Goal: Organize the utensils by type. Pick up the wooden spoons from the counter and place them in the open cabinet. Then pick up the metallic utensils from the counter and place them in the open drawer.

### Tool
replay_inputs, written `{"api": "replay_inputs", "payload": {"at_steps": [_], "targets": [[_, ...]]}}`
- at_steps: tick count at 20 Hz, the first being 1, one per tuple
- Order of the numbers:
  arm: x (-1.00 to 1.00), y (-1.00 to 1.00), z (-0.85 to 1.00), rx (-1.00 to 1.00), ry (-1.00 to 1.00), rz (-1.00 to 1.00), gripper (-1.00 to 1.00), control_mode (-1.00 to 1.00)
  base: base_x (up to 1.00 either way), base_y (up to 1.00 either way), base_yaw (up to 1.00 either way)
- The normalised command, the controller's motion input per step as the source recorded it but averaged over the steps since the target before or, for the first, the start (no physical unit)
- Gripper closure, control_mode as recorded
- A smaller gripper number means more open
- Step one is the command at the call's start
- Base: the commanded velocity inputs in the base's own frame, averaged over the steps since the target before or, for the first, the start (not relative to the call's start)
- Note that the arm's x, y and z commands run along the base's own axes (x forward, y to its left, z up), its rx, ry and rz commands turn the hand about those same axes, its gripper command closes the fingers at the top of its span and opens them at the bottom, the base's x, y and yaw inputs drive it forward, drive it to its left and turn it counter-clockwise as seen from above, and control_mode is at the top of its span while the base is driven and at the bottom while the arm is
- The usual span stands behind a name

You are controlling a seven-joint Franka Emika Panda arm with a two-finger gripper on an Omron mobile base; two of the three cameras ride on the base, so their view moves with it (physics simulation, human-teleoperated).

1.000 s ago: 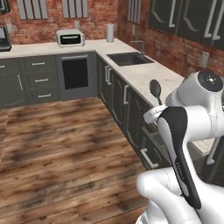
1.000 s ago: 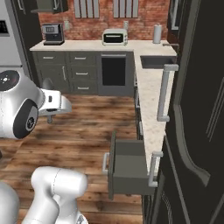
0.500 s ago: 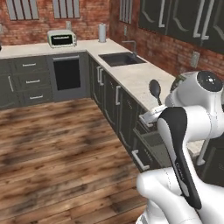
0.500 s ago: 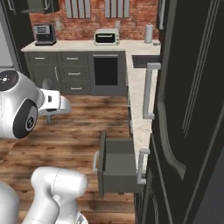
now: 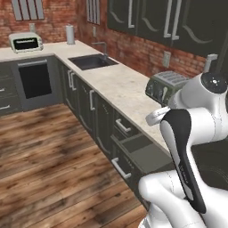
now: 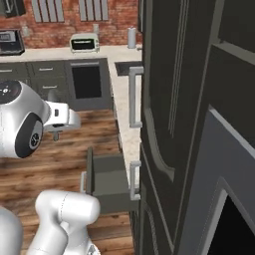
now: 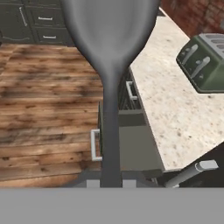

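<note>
A dark-grey metal spoon (image 7: pixel 110 65) stands close before the hand camera, its broad rounded bowl toward the top of that view and its straight handle running down to the bottom, where the robot's fingers (image 7: pixel 111 181) pinch it at the lower end. The spoon hangs in the air, clear of every surface, above an open dark-grey drawer (image 7: pixel 131 146) whose flat grey floor shows bare to the right of the handle.

That drawer juts from the dark cupboard fronts below the beige speckled stone bench (image 7: pixel 175 105), with a silver bar handle (image 7: pixel 94 145) across its front. From the left base camera the drawer (image 5: pixel 140 151) sits pulled out just beneath the bench (image 5: pixel 120 82), beside the white arm's dark-striped upper link. From the right base camera the drawer (image 6: pixel 107 177) lies open next to a tall dark-grey cabinet door (image 6: pixel 199 124) that stands near the lens.

On the bench, a dark-green four-slot toaster (image 7: pixel 203 61) rests near the red brick wall, well apart from the drawer. Farther along the bench lie a recessed dark sink (image 5: pixel 91 61), a pale upright cylinder (image 5: pixel 70 34) and a white toaster oven (image 5: pixel 26 42). Brown wooden floorboards (image 5: pixel 44 156) spread before the cupboards.
</note>
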Motion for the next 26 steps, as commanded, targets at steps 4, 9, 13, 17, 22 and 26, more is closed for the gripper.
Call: {"api": "replay_inputs", "payload": {"at_steps": [4, 9, 13, 17, 22, 26], "targets": [[0.0, 0.0, 0.0, 0.0, 0.0, 0.0, 1.0, 1.0, 0.08, -0.02, -0.2], [0.0, 0.0, 0.0, 0.0, 0.0, 0.0, 1.0, 1.0, 0.13, 0.0, -0.09], [0.0, 0.0, 0.0, 0.0, 0.0, 0.0, 1.0, 1.0, 0.01, -0.01, -0.05], [0.0, 0.0, 0.0, 0.0, 0.0, 0.0, 1.0, 1.0, 0.0, -0.05, -0.01], [0.0, 0.0, 0.0, 0.0, 0.0, 0.0, 1.0, 1.0, 0.0, 0.0, 0.0], [0.05, 0.0, -0.18, 0.0, 0.11, 0.0, 1.0, -1.0, 0.0, 0.0, 0.0]]}}
